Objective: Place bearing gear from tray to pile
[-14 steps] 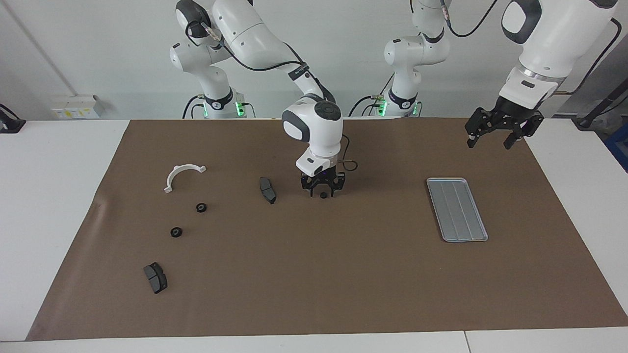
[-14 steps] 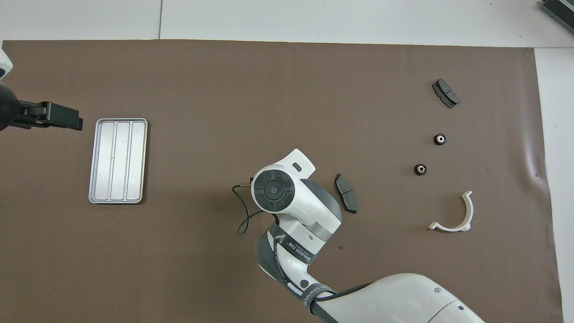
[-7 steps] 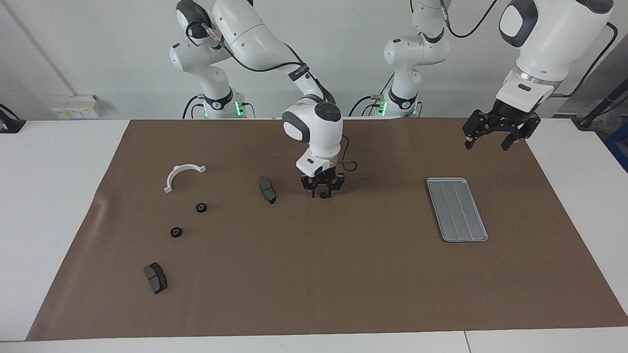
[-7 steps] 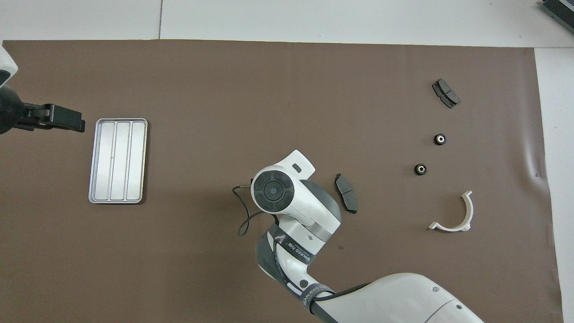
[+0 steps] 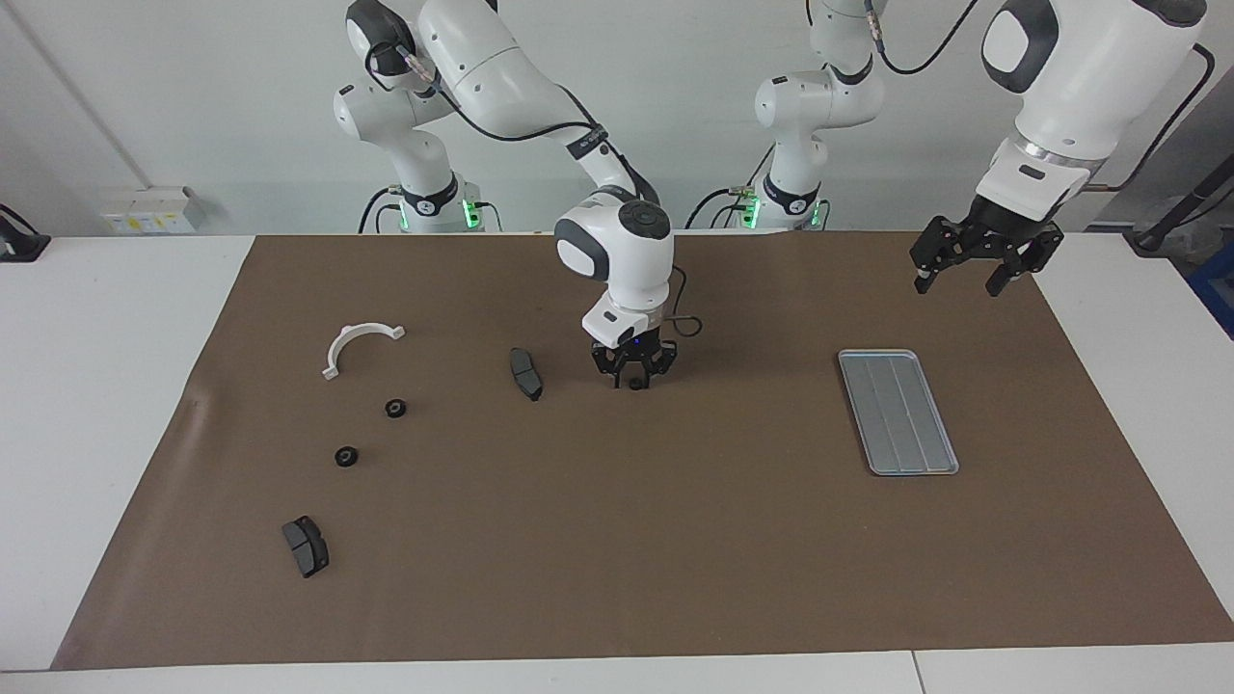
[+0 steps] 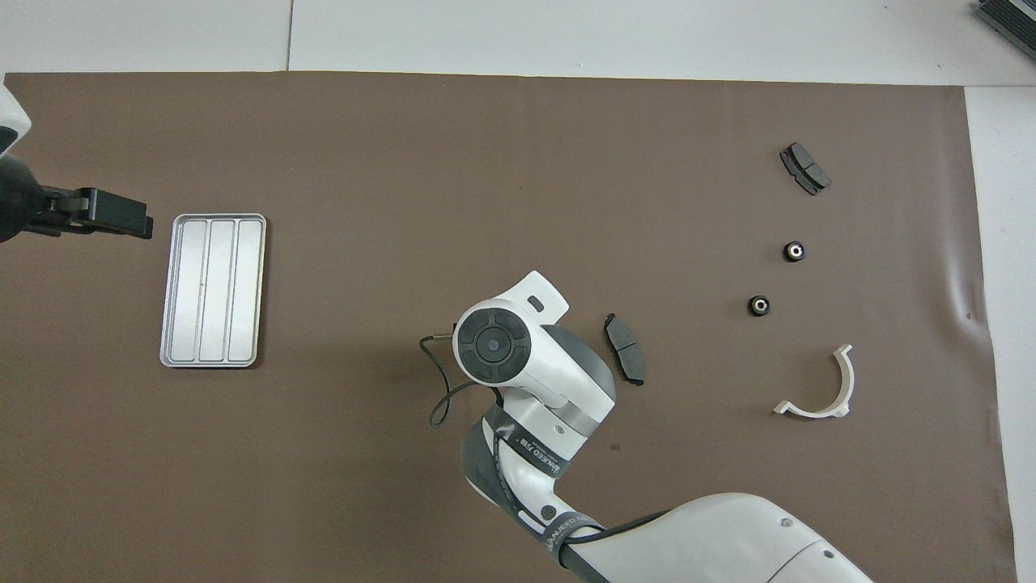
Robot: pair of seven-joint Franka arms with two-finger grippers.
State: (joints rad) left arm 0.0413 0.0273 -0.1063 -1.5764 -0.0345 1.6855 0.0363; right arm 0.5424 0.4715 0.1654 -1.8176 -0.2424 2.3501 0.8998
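**A small gear at the jaws, and a pile well apart**

The right gripper [image 5: 633, 378] is down on the brown mat [image 5: 675, 540] at mid-table, set around a small black bearing gear [image 5: 635, 385]. Whether it is pinching that gear or merely straddling it, I cannot tell. The gear is tiny and round, so an off-centre squeeze could squirt it sideways, perhaps into the dark brake pad [image 5: 526, 373] just beside it toward the right arm's end. A shallow hold could also let it drop on the lift and roll.

The silver ridged tray [image 5: 898, 412] sits toward the left arm's end with nothing in it. The left gripper [image 5: 957, 285] waits in the air above the mat's corner there, fingers spread and holding nothing.

A white half-ring clamp [image 5: 359, 344] lies toward the right arm's end. Farther out are two more bearing gears [image 5: 394, 408] [image 5: 345, 456], which I take for the pile, then a second brake pad [image 5: 306, 546]. A careless set-down there could knock those two gears rolling.
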